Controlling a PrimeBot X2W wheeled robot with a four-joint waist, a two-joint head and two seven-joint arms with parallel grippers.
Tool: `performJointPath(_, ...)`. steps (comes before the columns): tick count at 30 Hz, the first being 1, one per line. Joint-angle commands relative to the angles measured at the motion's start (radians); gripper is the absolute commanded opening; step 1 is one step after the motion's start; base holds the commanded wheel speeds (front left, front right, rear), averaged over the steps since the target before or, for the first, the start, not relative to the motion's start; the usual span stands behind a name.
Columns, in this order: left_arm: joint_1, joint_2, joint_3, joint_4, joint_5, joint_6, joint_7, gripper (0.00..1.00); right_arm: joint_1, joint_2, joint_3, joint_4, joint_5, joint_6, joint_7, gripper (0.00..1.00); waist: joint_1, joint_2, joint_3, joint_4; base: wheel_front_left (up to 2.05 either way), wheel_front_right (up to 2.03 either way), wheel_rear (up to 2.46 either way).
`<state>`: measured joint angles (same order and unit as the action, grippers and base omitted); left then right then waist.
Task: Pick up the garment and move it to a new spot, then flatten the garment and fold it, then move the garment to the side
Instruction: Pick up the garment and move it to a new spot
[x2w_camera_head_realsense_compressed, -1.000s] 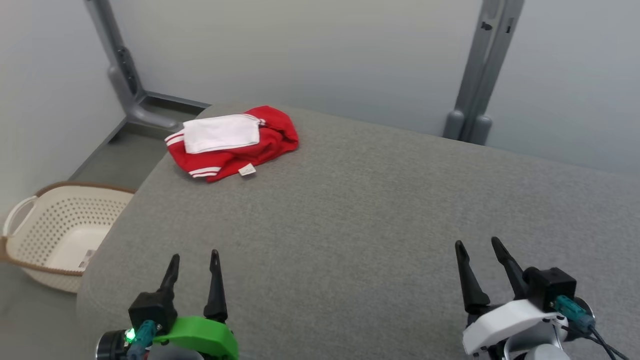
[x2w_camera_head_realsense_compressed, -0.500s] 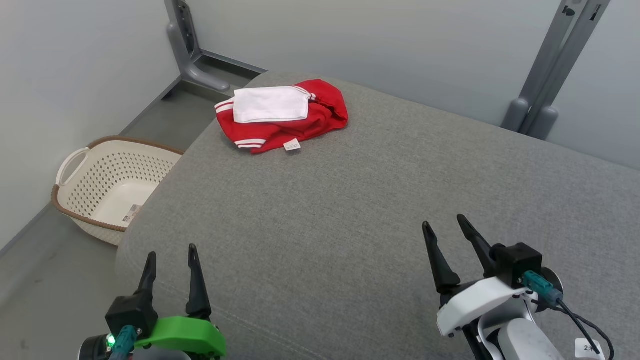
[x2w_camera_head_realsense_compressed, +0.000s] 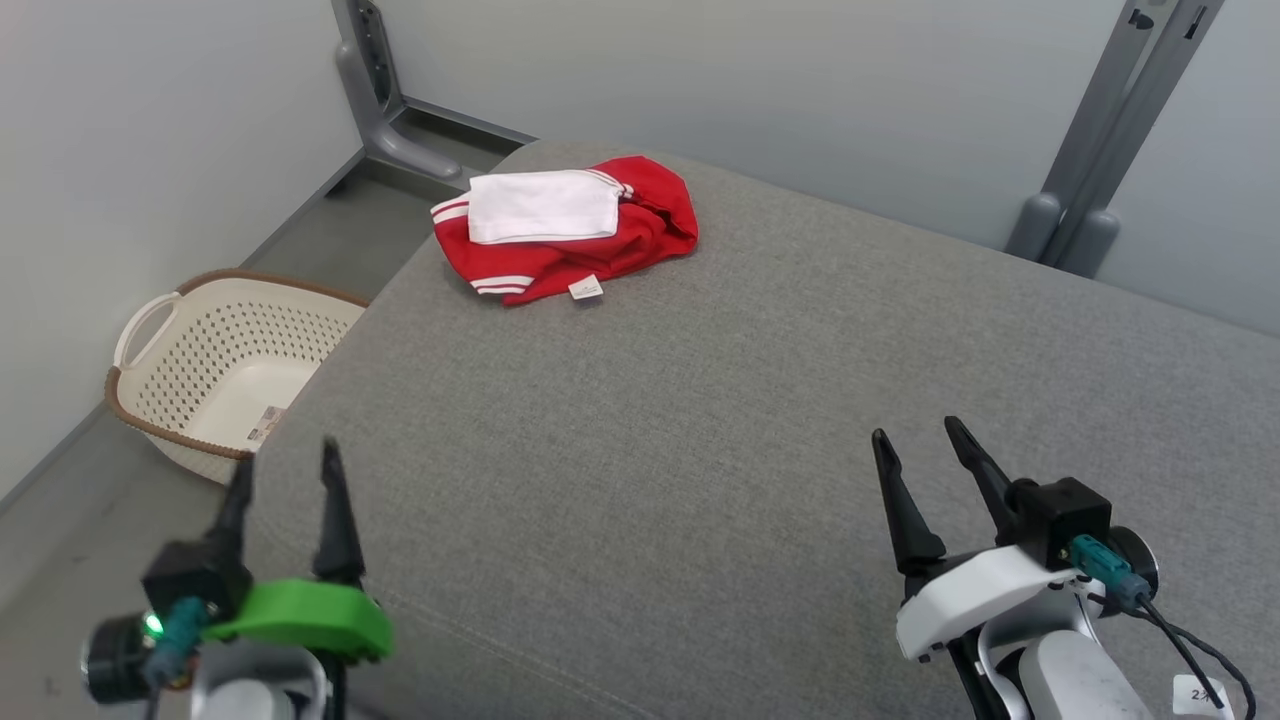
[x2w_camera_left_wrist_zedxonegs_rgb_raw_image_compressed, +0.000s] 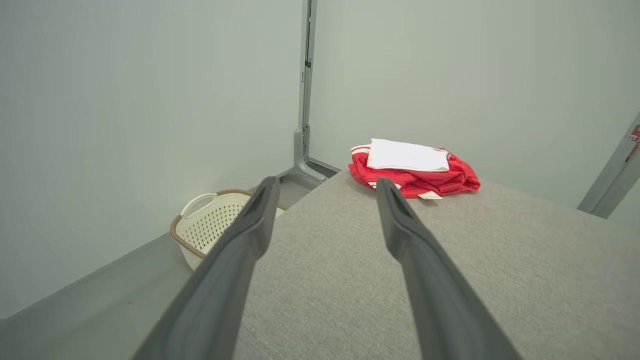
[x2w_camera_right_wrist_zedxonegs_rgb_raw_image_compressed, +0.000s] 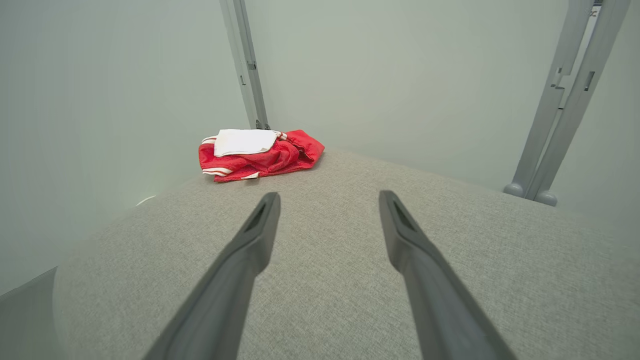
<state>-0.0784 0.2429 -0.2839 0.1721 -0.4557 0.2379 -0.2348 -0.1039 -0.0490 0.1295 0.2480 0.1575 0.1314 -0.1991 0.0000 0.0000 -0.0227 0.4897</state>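
A red garment (x2w_camera_head_realsense_compressed: 590, 240) with white stripes and a white panel on top lies bunched at the far left corner of the grey padded surface (x2w_camera_head_realsense_compressed: 720, 420). It also appears in the left wrist view as the garment (x2w_camera_left_wrist_zedxonegs_rgb_raw_image_compressed: 425, 175) and in the right wrist view as the garment (x2w_camera_right_wrist_zedxonegs_rgb_raw_image_compressed: 265, 155), far beyond the fingers. My left gripper (x2w_camera_head_realsense_compressed: 285, 475) hangs open at the surface's near left edge, nothing between its fingers. My right gripper (x2w_camera_head_realsense_compressed: 918, 445) is open over the near right of the surface, also holding nothing.
A cream perforated laundry basket (x2w_camera_head_realsense_compressed: 160, 340) with a brown rim stands on the floor left of the surface, also seen as the basket (x2w_camera_left_wrist_zedxonegs_rgb_raw_image_compressed: 210, 225). Grey metal posts (x2w_camera_head_realsense_compressed: 1110, 140) rise against the wall behind. Walls close in at left and back.
The head camera swung left and down between the earliest frame and now. Since half a second ago my left gripper has shifted left and up; the right gripper moved slightly right. The garment lies unmoved.
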Motion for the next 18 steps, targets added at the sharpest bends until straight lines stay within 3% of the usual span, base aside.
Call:
performJointPath(1, -0.051, 0.026, 0.021, -0.016, -0.002, 0.003, 0.007, 1.0, -0.001, -0.003, -0.001, -0.02, -0.019, -0.001, 0.014, 1.0, 0.0, 0.0, 0.048, -0.043, 0.0, 0.0, 0.0)
performJointPath(6, -0.228, 0.112, 0.083, -0.053, 0.001, -0.019, 0.049, 1.0, -0.046, -0.004, 0.003, -0.106, -0.088, -0.001, 0.071, 1.0, 0.0, 0.0, 0.194, -0.141, 0.0, 0.0, 0.0)
performJointPath(12, -0.513, 0.229, 0.083, 0.019, 0.015, -0.12, 0.139, 1.0, -0.102, -0.004, 0.02, -0.196, -0.132, -0.001, 0.123, 1.0, 0.0, 0.0, 0.345, -0.27, 0.0, 0.0, 0.0)
performJointPath(18, -0.761, 0.249, 0.061, 0.207, -0.02, -0.209, 0.247, 1.0, -0.114, -0.003, 0.006, -0.263, -0.156, -0.001, 0.153, 1.0, 0.0, 0.0, 0.453, -0.365, 0.0, 0.0, 0.0)
